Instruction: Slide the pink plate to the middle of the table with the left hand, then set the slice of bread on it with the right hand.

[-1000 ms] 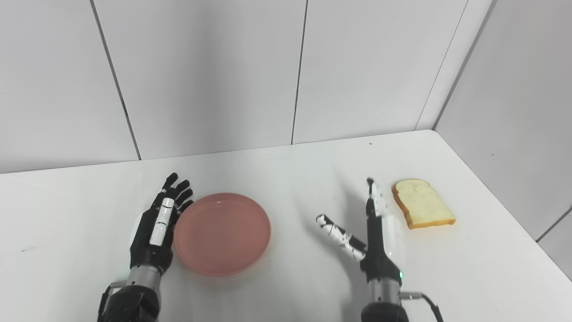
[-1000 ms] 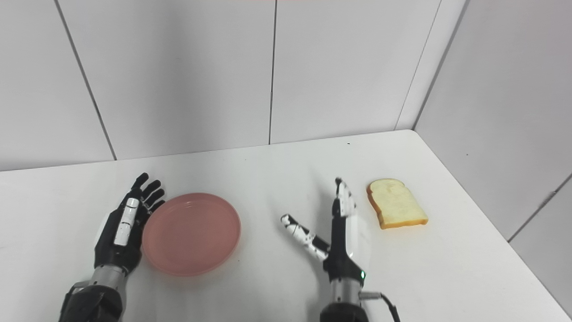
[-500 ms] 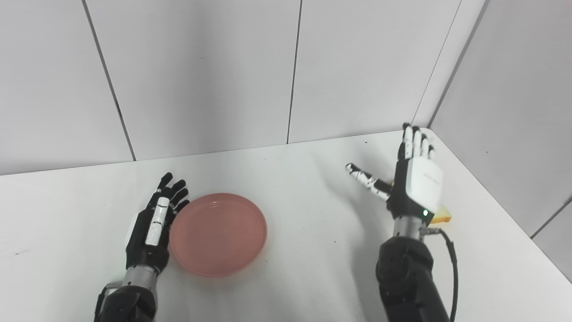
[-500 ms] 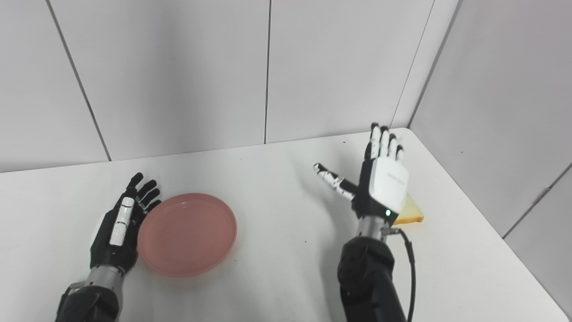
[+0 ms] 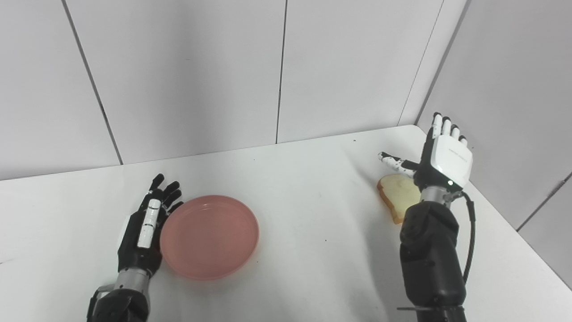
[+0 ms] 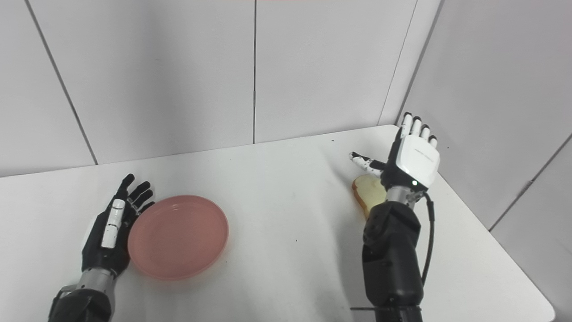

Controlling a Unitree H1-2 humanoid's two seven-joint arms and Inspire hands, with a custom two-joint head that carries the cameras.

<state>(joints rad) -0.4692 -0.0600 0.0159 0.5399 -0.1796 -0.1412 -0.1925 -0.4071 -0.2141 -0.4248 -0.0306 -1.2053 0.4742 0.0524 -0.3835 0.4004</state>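
Pink plate lies flat on the white table, left of the table's middle and empty. Just beside its left rim rests the left hand, black, fingers spread apart and stretched forward, holding nothing; whether its edge touches the rim cannot be told. Well apart, near the table's far right corner, the slice of bread lies flat, partly hidden by the right forearm. Above it the right hand is raised with its white back toward the camera, fingers straight and apart, thumb pointing left, empty. Grey panelled walls stand behind.
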